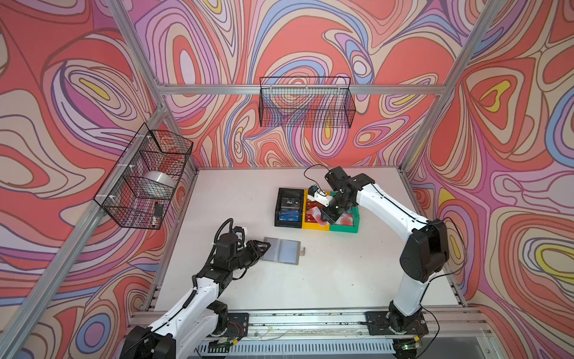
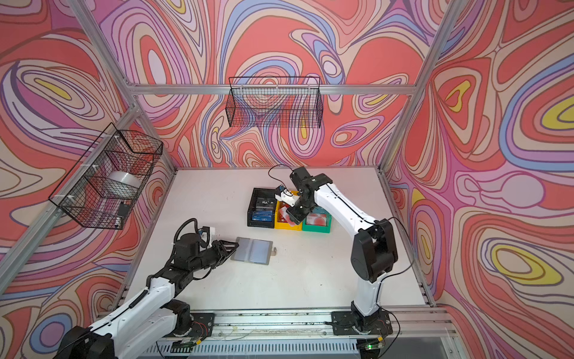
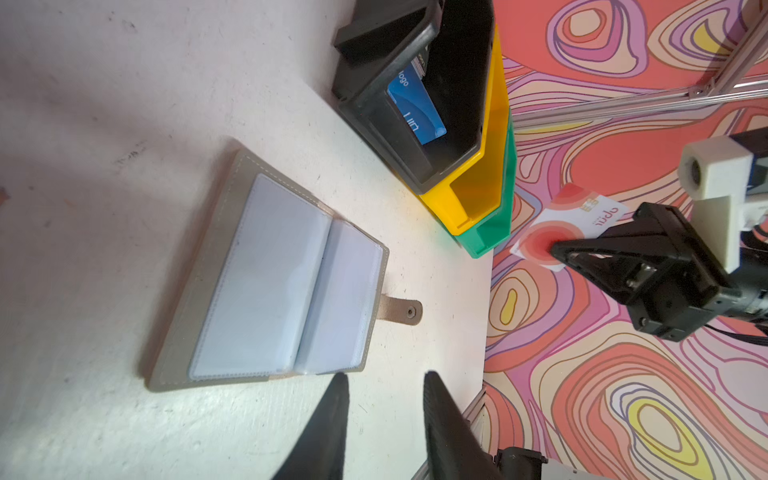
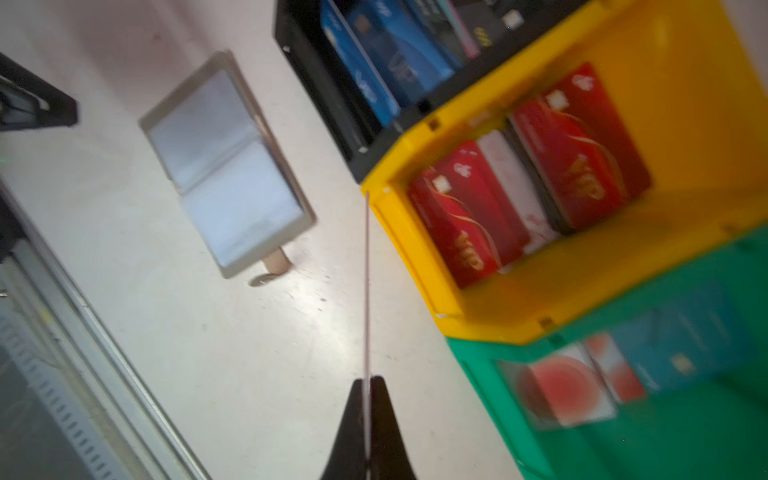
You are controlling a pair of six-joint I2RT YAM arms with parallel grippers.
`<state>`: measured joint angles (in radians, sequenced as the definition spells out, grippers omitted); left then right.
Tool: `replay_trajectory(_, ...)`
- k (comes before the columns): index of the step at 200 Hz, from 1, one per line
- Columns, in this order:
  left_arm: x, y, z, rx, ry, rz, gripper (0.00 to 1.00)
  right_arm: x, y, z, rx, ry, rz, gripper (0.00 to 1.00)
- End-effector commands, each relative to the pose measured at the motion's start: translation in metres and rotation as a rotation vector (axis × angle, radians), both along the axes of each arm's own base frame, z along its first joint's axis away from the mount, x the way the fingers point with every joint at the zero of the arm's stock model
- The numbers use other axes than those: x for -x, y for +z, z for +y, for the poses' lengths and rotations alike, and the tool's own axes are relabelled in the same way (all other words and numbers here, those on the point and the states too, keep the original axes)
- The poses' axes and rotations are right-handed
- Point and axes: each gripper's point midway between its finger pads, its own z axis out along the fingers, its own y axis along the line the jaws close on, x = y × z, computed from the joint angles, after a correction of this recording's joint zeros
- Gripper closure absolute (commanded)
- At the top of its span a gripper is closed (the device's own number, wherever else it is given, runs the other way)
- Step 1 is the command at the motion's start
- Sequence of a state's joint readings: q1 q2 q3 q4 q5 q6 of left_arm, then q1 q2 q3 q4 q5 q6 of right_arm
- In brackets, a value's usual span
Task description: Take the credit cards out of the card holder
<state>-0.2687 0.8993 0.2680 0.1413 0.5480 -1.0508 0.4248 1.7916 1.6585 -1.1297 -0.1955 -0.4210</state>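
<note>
Edgewise, card in right claw, seemingly pale

Blurred credit cards — green bin

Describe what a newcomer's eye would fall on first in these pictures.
The swirling red-and-purple walls dominate, then the black, yellow and green bins at the far middle of the table. Above them the right gripper pinches a pale card with a red circle, while the card holder lies open by the left gripper.
</note>
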Motion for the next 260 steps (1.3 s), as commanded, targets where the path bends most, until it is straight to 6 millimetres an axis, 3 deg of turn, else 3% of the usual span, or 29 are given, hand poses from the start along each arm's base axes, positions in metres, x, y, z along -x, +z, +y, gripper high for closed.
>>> replay_trajectory(1,-0.004,0.006,-0.002,-0.008,-0.008,-0.018,0.66,-0.014,0.022,-0.069,0.207,-0.039,-0.152,1.0)
replay_trajectory(18,-0.004,0.005,-0.002,-0.011,-0.008,-0.017,0.66,-0.02,0.025,-0.094,0.305,-0.021,-0.202,1.0)
replay_trajectory(45,-0.005,0.004,-0.002,-0.009,-0.007,-0.014,0.66,-0.022,0.018,-0.104,0.397,0.118,-0.206,1.0)
replay_trajectory(77,-0.007,0.005,-0.003,0.003,-0.008,-0.015,0.66,-0.033,0.007,-0.096,0.4,0.194,-0.181,1.0)
replay_trajectory(91,-0.006,0.004,-0.003,0.002,-0.008,-0.013,0.66,-0.037,-0.009,-0.097,0.425,0.229,-0.127,1.0)
replay_trajectory(131,-0.006,0.003,-0.001,-0.009,0.001,-0.01,0.66,-0.047,-0.02,-0.092,0.443,0.32,-0.098,1.0)
replay_trajectory(216,-0.006,0.0,-0.001,-0.008,0.002,-0.005,0.66,-0.03,-0.074,-0.092,0.444,0.452,0.045,1.0)
replay_trajectory(260,-0.004,-0.003,0.0,-0.011,0.009,-0.001,0.66,-0.022,-0.087,-0.083,0.387,0.474,0.103,1.0)
